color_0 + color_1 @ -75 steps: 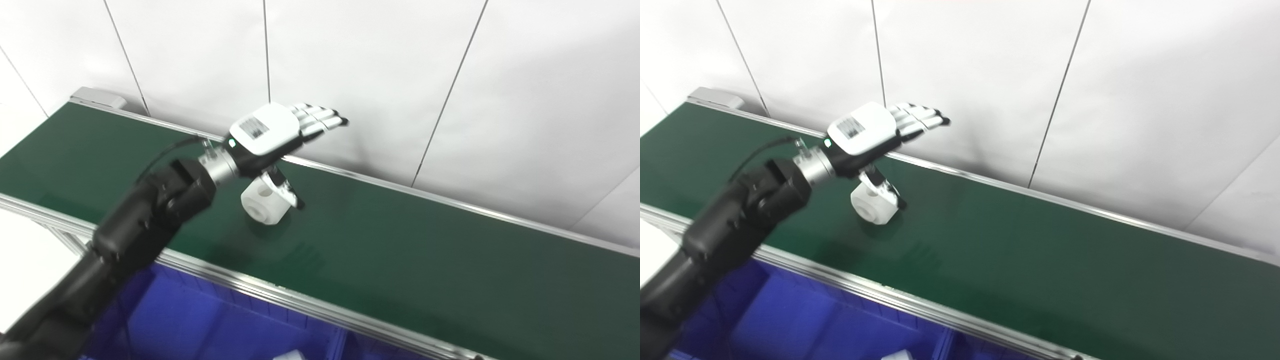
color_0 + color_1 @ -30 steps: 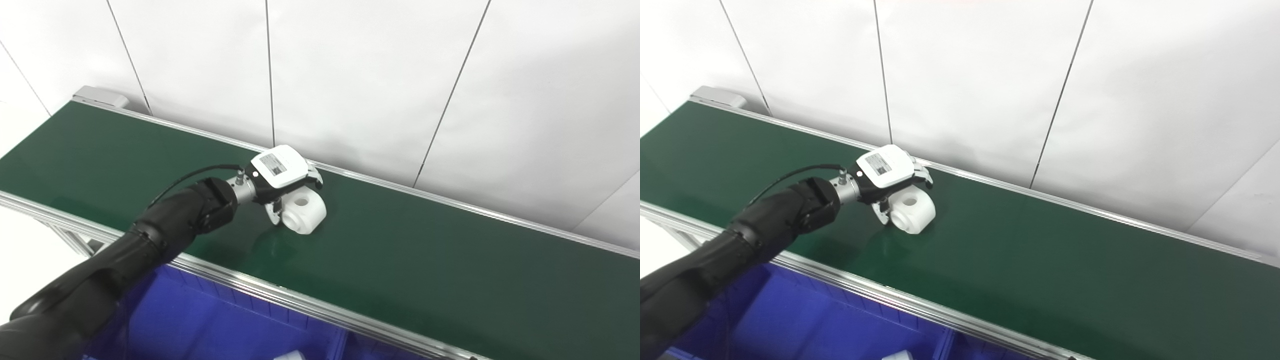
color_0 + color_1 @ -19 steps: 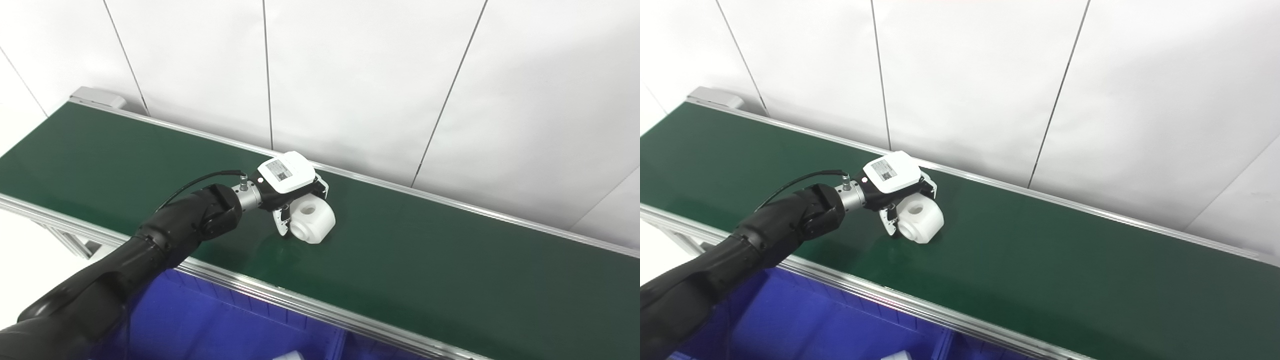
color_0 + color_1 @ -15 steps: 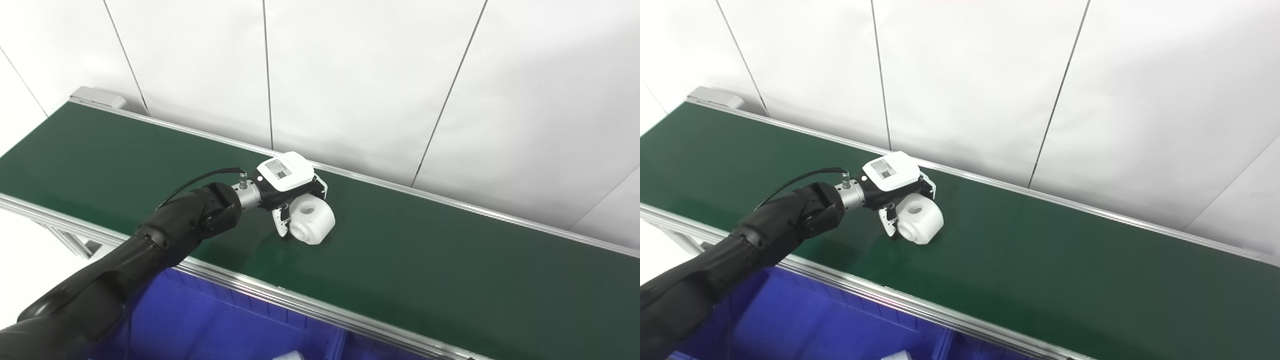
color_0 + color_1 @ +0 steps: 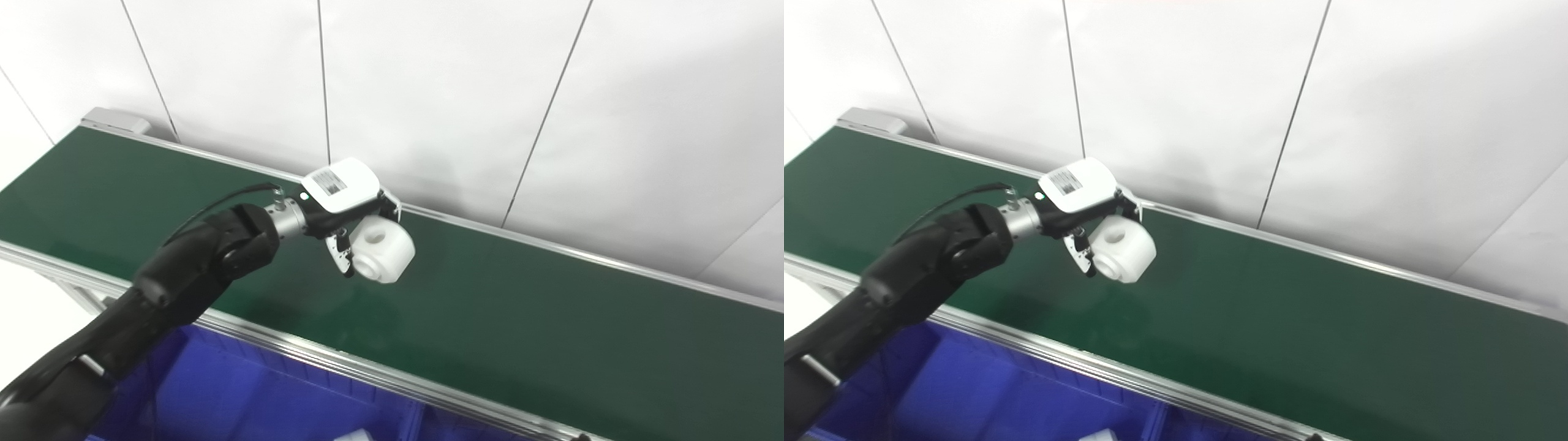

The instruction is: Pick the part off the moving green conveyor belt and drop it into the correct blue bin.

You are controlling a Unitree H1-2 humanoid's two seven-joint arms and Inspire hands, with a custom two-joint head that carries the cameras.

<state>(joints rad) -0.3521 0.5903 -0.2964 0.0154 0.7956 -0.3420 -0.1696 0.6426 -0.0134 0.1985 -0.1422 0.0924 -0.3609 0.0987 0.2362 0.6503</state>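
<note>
The robot's left hand, its white back plate bearing a small printed label, grips a white part above the green conveyor belt. The fingers wrap over the far side of the part and the thumb presses its near face, so the hand is closed around it. The part (a chunky white piece with a round hole in its top and another in the face turned toward the camera) hangs clear of the belt, with a faint shadow on the green surface below it. The black left arm reaches in from the lower left corner, crossing the belt's near aluminium rail, a thin black cable looping over the wrist. Only a dark tip of the right hand is in view, at the bottom edge right of centre. Below the near rail lies a blue bin, its inside partly hidden by the arm; a small white object peeks up at the bottom edge, too cropped to identify. Behind the belt stands a white panelled wall, and a grey end housing sits at the belt's far left end.
</note>
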